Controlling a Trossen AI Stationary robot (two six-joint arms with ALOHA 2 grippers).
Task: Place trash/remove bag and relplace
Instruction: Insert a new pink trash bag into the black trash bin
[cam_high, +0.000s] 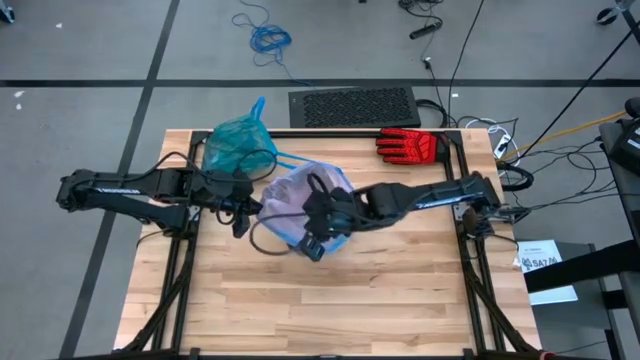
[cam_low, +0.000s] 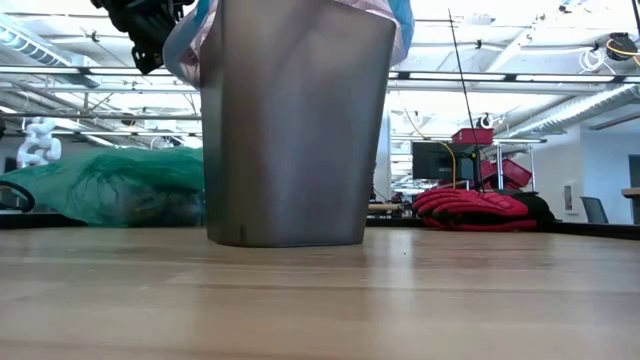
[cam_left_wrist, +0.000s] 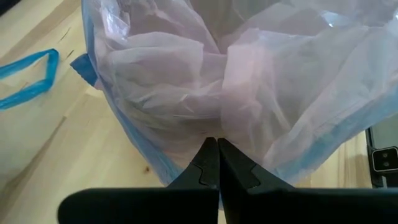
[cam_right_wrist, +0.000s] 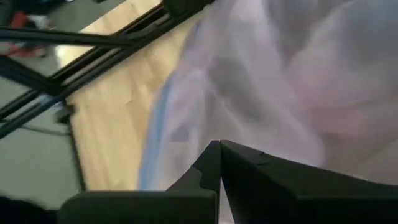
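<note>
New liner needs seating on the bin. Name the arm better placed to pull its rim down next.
Right, probably. The right gripper is shut at the pink bag on the near rim, over the bin. The left gripper, also shut, sits at the side.

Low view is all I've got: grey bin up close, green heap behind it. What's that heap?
Observer: The teal bag, tied off, lying on the table's far-left part beside the bin.
Operator: Where are the tools?
Observer: Both at the pink-lilac liner on the bin; left tool is shut on its film.
Operator: And the right?
Observer: Right tool is shut too, against the liner's blue-edged side.
Operator: The red thing?
Observer: A red-and-black glove at the far edge.
</note>
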